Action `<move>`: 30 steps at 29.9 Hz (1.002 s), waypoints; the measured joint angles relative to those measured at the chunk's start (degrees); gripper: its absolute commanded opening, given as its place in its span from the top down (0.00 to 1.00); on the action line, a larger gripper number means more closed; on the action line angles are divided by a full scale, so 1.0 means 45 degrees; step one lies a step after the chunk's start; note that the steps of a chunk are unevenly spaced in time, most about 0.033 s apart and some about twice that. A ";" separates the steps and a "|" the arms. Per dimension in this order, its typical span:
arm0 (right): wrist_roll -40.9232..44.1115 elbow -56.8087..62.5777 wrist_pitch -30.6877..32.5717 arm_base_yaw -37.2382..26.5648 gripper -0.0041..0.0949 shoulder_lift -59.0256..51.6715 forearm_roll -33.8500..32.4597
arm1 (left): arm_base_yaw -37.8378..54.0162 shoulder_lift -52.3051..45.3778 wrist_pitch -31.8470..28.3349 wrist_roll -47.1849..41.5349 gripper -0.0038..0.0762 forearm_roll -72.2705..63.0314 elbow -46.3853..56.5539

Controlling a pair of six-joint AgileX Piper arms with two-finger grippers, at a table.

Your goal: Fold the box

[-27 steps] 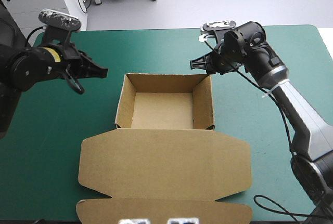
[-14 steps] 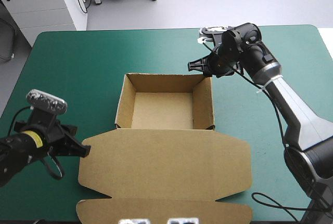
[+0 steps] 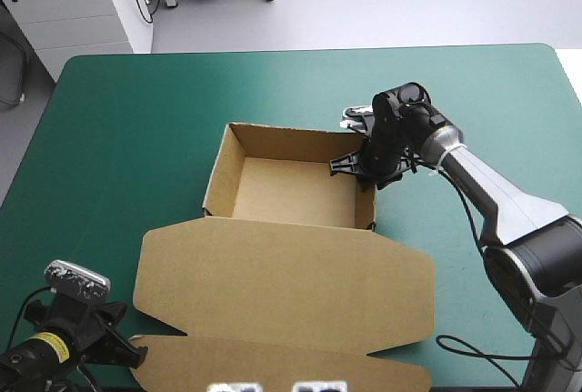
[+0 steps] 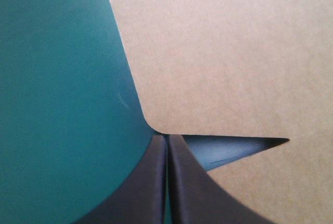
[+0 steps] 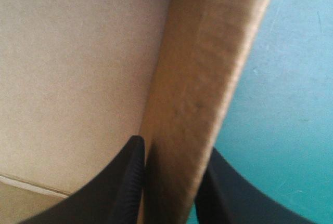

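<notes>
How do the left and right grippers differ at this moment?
The left gripper has its fingers shut on nothing, tips at the lid's notched corner; the right gripper is closing on the brown box's right wall, one finger inside, one outside. Left works the near-left side, right the far-right. Both are at that box.

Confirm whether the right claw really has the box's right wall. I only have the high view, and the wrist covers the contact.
Observer: Not yet, it's still closing. The right wrist view shows the right wall standing between the right claw's fingers, one inside the tray, one outside.
Operator: And the left claw?
Observer: In the left wrist view the left claw is shut to a point, its tip at the lid's rounded corner.
Operator: Gripping any board?
Observer: No. Nothing lies between its fingers; only teal-green cover shows in the notch beside the tip.
</notes>
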 measured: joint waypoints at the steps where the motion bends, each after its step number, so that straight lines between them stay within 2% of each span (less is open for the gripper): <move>1: -0.0026 0.0000 -0.0013 0.0000 0.86 0.0072 0.0028 | 0.0000 -0.0180 0.0011 0.0000 0.96 0.0000 0.0161; 3: -0.0045 0.0011 -0.0046 0.0000 0.98 0.0168 0.0097 | 0.0000 -0.0454 0.0011 0.0000 0.96 0.0000 0.0443; 10: 0.0061 0.0009 -0.0341 -0.0013 0.98 0.0211 0.0078 | 0.0000 -0.1070 -0.0002 0.0010 0.96 -0.0036 0.0751; 16: 0.0746 0.0009 -0.0197 -0.0188 0.98 0.0156 -0.0650 | 0.0000 -0.1093 -0.0027 0.0010 0.96 0.0003 0.0751; 22: 0.0824 0.0108 0.0045 -0.1790 0.98 -0.0017 -0.1230 | 0.0000 -0.1093 -0.0110 0.0010 0.96 0.0056 0.0838; 30: 0.0265 0.0151 0.0234 -0.4787 0.98 -0.1107 -0.2263 | 0.0000 -0.1093 -0.0096 0.0010 0.96 0.0056 0.0989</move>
